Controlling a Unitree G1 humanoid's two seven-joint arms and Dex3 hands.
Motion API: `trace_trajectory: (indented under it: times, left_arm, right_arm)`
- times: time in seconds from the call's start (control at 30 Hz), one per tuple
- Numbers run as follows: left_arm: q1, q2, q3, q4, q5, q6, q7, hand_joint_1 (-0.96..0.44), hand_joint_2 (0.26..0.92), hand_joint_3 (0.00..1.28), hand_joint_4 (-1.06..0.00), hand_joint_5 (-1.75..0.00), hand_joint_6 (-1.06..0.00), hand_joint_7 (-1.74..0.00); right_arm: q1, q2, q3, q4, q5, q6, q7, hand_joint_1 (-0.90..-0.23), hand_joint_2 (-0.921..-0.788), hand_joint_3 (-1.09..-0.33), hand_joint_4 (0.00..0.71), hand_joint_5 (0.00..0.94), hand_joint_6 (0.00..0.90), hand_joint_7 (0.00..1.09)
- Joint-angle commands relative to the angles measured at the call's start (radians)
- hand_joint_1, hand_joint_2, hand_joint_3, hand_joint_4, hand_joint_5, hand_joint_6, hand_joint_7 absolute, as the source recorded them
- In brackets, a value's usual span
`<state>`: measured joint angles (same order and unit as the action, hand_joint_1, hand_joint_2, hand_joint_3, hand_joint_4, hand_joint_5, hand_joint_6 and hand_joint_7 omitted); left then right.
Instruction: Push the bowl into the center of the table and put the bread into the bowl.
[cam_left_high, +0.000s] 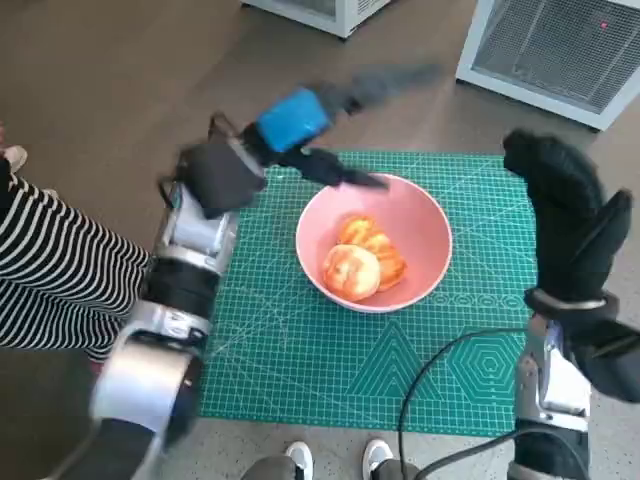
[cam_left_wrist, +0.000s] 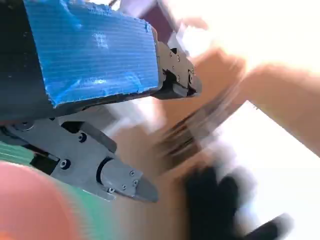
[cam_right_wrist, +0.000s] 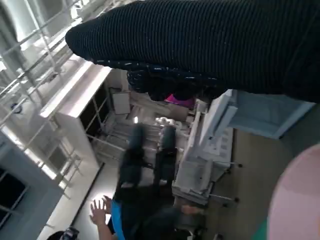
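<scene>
A pink bowl stands near the middle of the green cutting mat. Golden bread pieces lie inside it. My left hand, blue tape on its back, hovers over the bowl's far left rim, motion-blurred. Its black fingers are spread and hold nothing. The left wrist view shows the same fingers apart, with a pink blur of the bowl below. My gloved right hand is raised just right of the bowl, fingers extended and empty. The right wrist view catches the bowl's edge.
A person in striped clothing sits close at the left edge. White appliances stand on the floor beyond the table. A black cable crosses the mat's near right part. Shoes show at the near edge.
</scene>
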<state>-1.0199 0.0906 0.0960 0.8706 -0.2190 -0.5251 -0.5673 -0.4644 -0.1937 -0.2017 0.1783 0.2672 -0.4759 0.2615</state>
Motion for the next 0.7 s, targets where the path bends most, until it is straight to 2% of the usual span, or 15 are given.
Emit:
trace_trajectory:
  times: [0.03, 0.2, 0.43, 0.7]
  left_arm:
    - [0.105, -0.051, 0.054, -0.095, -0.111, 0.055, -0.018, -0.7, 0.92, 0.39, -0.15, 0.0, -0.27, 0.0]
    - [0.174, -0.06, 0.049, -0.184, -0.13, 0.098, -0.014, -0.68, 0.921, 0.5, -0.1, 0.0, -0.22, 0.0]
    - [0.248, -0.074, 0.048, -0.256, -0.115, 0.091, 0.023, -0.7, 0.921, 0.54, -0.06, 0.0, -0.18, 0.0]
    - [0.27, -0.068, 0.035, -0.284, -0.09, 0.067, 0.04, -0.7, 0.921, 0.58, -0.05, 0.0, -0.17, 0.0]
  right_arm:
    - [-0.025, -0.011, 0.001, -0.014, -0.026, 0.045, -0.028, -0.68, -0.921, -0.737, 0.144, 0.0, 0.058, 0.48]
    - [-0.044, -0.009, 0.004, -0.008, -0.033, 0.055, -0.036, -0.68, -0.921, -0.744, 0.144, 0.0, 0.056, 0.49]
    - [-0.061, -0.001, 0.004, 0.018, -0.033, 0.045, -0.031, -0.692, -0.921, -0.744, 0.147, 0.002, 0.054, 0.49]
    - [-0.074, -0.004, 0.005, 0.055, -0.033, 0.033, -0.023, -0.692, -0.921, -0.733, 0.152, 0.003, 0.053, 0.5]
